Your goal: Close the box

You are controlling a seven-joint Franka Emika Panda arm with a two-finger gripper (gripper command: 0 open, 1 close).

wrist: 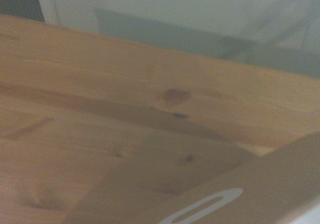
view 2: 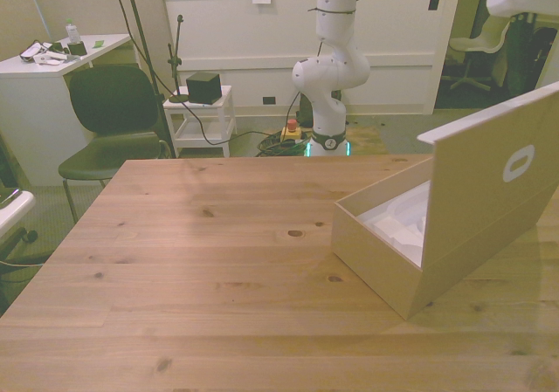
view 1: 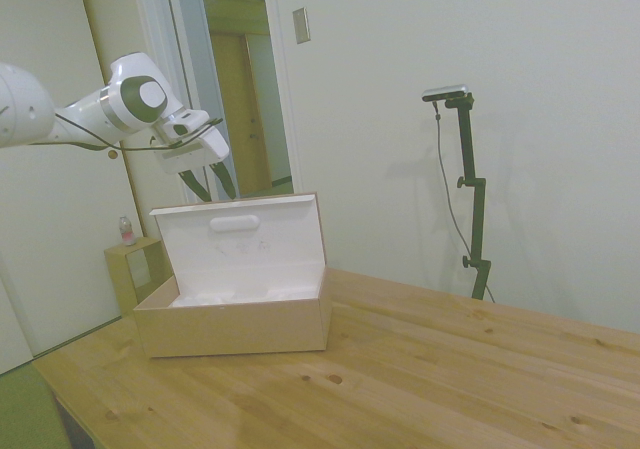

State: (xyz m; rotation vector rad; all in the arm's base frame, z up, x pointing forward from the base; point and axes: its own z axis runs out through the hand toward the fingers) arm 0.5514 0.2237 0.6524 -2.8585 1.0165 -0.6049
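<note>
Tan cardboard box, long and shoebox-shaped, white inside, sits on the pale wooden desk toward the front view's right. Its hinged lid stands roughly upright, open, with a white oval logo on its outer face. Some white packing lies in the tray.

White arm's end effector hangs just behind and above the lid's top edge; dark fingers appear fully open, holding nothing. Contact with the lid cannot be confirmed.

Judged step: approach, closing not yet begun. Next move likely calls for pressing the lid's back face forward past upright, then following it down onto the tray.

Small wooden cube-shaped stand behind the box.
</note>
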